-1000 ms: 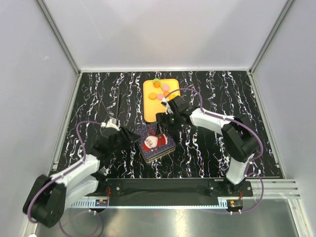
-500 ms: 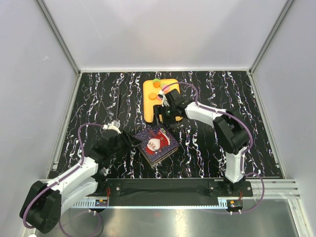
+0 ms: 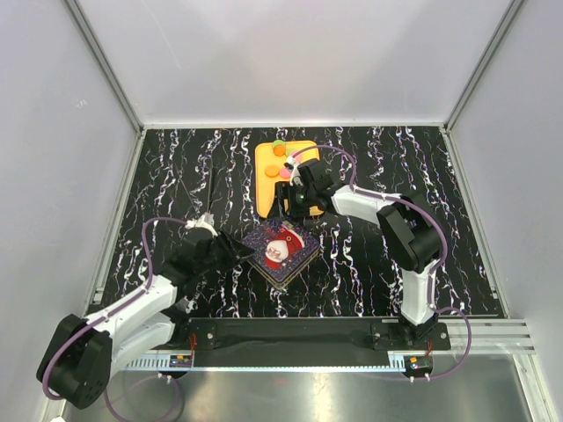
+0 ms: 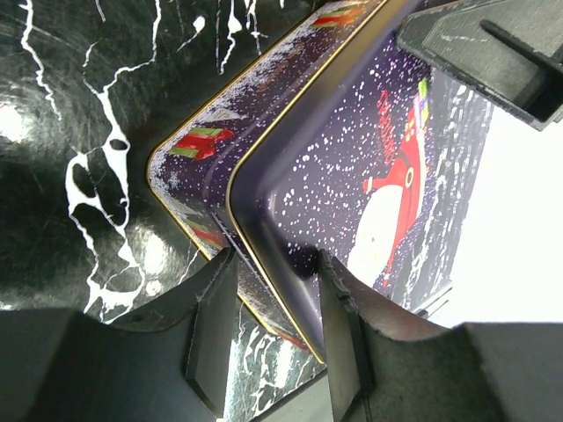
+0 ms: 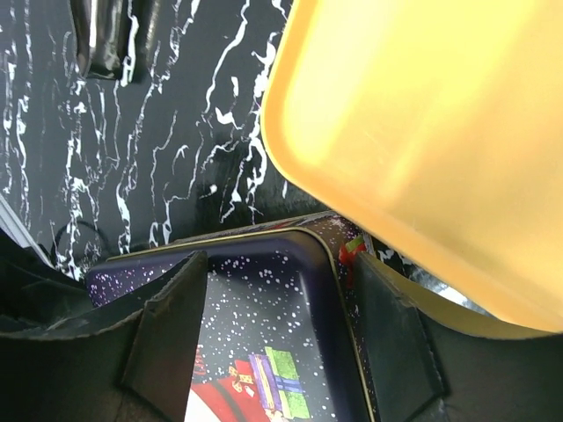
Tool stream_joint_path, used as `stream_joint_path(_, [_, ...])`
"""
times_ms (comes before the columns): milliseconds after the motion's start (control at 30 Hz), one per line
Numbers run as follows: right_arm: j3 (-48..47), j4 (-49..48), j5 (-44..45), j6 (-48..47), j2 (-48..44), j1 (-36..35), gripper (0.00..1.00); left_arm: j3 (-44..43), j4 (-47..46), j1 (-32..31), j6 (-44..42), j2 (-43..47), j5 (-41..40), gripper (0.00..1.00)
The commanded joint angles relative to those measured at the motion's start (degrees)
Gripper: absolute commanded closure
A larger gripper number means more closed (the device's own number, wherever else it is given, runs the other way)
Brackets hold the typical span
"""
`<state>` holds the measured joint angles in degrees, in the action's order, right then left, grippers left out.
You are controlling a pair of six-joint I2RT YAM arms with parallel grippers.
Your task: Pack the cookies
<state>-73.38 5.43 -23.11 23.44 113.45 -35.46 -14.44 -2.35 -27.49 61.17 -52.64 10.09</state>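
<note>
1. Change: over the last second the dark-blue Santa-print tin lid point(image 3: 281, 251) has swung round to sit diamond-wise. The right arm has moved slightly toward the orange rectangular plastic tray point(image 3: 266, 192).
2. Left gripper point(image 4: 274, 272): the fingers sit close together with the lid's corner rim between them. We read that as clamped, though the wrist view doesn't show pad contact cleanly. The lid sits offset over the gift-print tin base point(image 4: 189, 148), so it looks to be coming off.
3. Right gripper point(image 5: 280, 272): the fingers are partly open and look to be holding the tin's corner rim. It is at the tin's far corner, right at the tray's near rim.
4. The small round cookies point(image 3: 280, 150) (orange, pink, green) are all on the tray's far half. We see none in the tin, so packing hasn't started and the lid has to clear first.
5. Room: the tin's far corner is just beside the tray rim, so it's tight there. The black marbled table point(image 3: 369, 264) is open left and right of the tin, and either side looks fine for parking the lid. The walls are well apart from both arms.
</note>
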Motion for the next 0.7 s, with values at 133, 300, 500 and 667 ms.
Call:
stream_joint_path(133, [4.3, 5.99, 3.51, -2.44, 2.92, -1.98, 0.43, -6.64, 20.86, -1.08, -10.01, 5.0, -4.37, 0.7])
stream_joint_path(300, [4.13, 5.82, 3.25, -2.35, 2.66, -1.36, 0.42, -9.64, 26.78, -0.9, -12.73, 8.08, -5.6, 0.5])
stream_joint_path(500, [4.04, 5.91, 2.9, -2.44, 2.13, -1.1, 0.41, -15.09, 31.09, -0.64, -15.72, 11.42, -3.68, 0.59])
stream_joint_path(667, [4.13, 5.91, 2.55, -2.52, 2.04, -1.1, 0.44, -18.7, 20.92, 0.24, -15.3, 8.19, 5.89, 0.96])
